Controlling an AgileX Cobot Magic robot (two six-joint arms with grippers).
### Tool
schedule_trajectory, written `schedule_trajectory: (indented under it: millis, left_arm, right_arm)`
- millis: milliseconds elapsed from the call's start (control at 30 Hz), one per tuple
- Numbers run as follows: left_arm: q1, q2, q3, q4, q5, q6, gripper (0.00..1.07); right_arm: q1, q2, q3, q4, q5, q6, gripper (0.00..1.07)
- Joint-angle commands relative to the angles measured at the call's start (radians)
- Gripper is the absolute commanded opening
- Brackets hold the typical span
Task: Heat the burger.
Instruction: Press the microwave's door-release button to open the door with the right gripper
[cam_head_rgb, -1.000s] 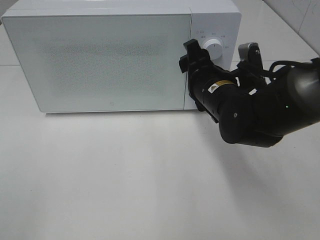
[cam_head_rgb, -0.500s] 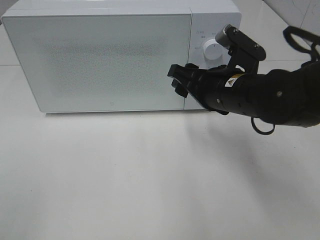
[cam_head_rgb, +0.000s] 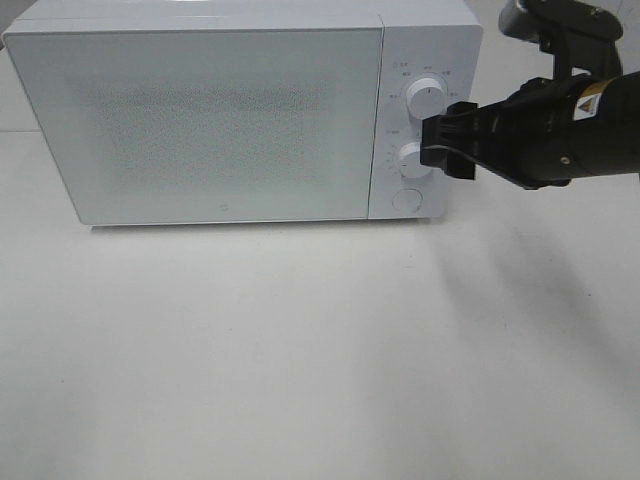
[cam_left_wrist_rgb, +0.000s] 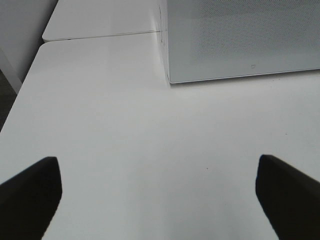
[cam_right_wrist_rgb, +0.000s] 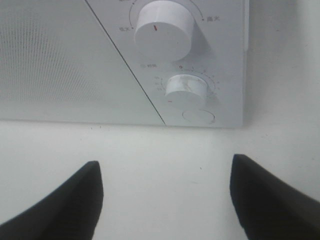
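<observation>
Three views checked in turn.

Exterior high view: the white box-shaped microwave oven (cam_head_rgb: 200, 120) stands at twelve o'clock on the white tabletop (cam_head_rgb: 300, 350), its frosted door (cam_head_rgb: 220, 60) flush shut. A second ago the black two-fingered right claw (cam_head_rgb: 441, 148) sat against the door's right edge, by the white upper round dial (cam_head_rgb: 427, 97). Half a second ago it had slid lower along that edge. It has now pulled back towards three o'clock. Its tips stand just beside the white lower round dial (cam_head_rgb: 408, 157), at that dial's three o'clock, and apart from it as far as I can tell. The door has not moved across the three pictures. A flat round button (cam_head_rgb: 405, 198) lies at six o'clock of the lower dial.

Left wrist view: the left claw (cam_left_wrist_rgb: 160, 200) hangs over bare tabletop with its fingers (cam_left_wrist_rgb: 30, 195) spread wide, holding nothing. The oven's corner lies ahead of it.

Right wrist view: the right claw's fingers (cam_right_wrist_rgb: 60, 200) stand well apart with nothing between them. Both dials lie ahead, untouched.

The burger shows in no view. I judge it to be behind the shut door, though the frosted panel hides it. My reading is that door-closing is finished and setting a dial is the step in hand.
</observation>
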Motion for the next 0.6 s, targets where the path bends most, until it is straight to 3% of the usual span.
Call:
schedule_trajectory:
  millis: [33, 167, 600]
  left_arm:
    - [0.005, -0.022, 0.003, -0.002, 0.000, -0.003, 0.98]
    - [0.005, -0.022, 0.003, -0.002, 0.000, -0.003, 0.98]
    - [0.005, -0.022, 0.003, -0.002, 0.000, -0.003, 0.98]
  right_arm:
    - [-0.016, -0.075, 0.001, -0.055, 0.106, -0.027, 0.69]
    - [-0.015, -0.205, 0.001, -0.127, 0.296, -0.027, 0.69]
    - [-0.015, -0.420, 0.001, -0.129, 0.816, -0.091, 0.69]
